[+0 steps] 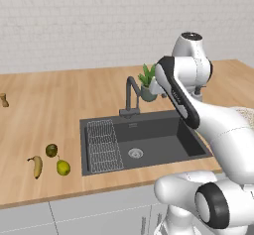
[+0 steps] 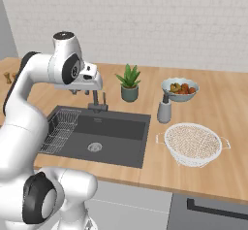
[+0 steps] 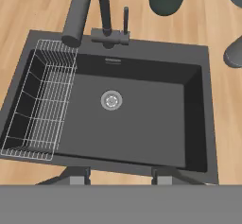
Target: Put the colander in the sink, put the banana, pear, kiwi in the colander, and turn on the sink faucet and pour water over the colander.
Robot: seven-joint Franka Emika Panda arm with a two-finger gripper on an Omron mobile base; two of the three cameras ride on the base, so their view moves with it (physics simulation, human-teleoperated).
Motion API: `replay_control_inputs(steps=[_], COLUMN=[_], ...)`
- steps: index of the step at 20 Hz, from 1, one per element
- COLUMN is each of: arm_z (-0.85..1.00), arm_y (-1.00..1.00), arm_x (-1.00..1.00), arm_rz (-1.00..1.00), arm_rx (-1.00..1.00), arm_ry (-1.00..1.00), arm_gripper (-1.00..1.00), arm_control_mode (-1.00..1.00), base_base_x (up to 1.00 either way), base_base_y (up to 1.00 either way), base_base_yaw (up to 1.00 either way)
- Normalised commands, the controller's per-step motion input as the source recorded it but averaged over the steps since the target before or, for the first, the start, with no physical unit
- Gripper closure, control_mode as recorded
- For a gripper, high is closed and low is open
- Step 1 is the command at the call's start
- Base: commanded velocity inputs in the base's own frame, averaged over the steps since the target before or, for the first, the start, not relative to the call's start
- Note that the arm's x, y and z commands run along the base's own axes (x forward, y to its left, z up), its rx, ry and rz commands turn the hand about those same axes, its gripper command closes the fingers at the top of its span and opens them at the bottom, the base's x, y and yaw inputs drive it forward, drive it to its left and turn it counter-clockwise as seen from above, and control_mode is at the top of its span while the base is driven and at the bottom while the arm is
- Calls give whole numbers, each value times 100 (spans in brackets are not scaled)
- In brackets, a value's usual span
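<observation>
Gripper (image 3: 121, 175) of mine hangs above the sink (image 3: 142, 119), looking down into the basin. Only the two finger tips (image 3: 78, 175) show, standing apart with nothing between them; how far open they are, I cannot tell.

Below lies the round silver drain (image 3: 111, 100), and a wire rack (image 3: 40, 109) fills one end of the basin. Behind the basin stands the faucet (image 3: 101, 15), its spout reaching over the rack end.

On the wooden counter (image 2: 213, 103), right of the sink, sits the colander (image 2: 193, 143), upright, near a grey dispenser (image 2: 164, 110) and a bowl of fruit (image 2: 179, 89). A potted plant (image 2: 129, 83) stands behind the sink.

Left of the sink, the kiwi (image 1: 51, 150), pear (image 1: 63, 167) and banana (image 1: 36, 165) lie close together on the counter.
</observation>
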Motion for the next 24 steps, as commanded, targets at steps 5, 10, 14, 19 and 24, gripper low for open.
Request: replay_control_inputs(steps=[5, 10, 14, 19, 24], arm_z=[-2, -18, -19, -26, -24], arm_y=[-41, -99, -100, -91, -81], arm_x=[-1, 0, 0, 0, 0], arm_rz=[-3, -7, -10, -14, -13], arm_rx=[0, -1, -1, -4, -5], arm_ry=[3, 6, 10, 7, 9], arm_gripper=[-100, -100, -100, -100, -100], arm_control_mode=[-100, -100, -100, -100, -100], base_base_x=[0, 0, 0, 0, 0], base_base_y=[0, 0, 0, 0, 0], base_base_yaw=[0, 0, 0, 0, 0])
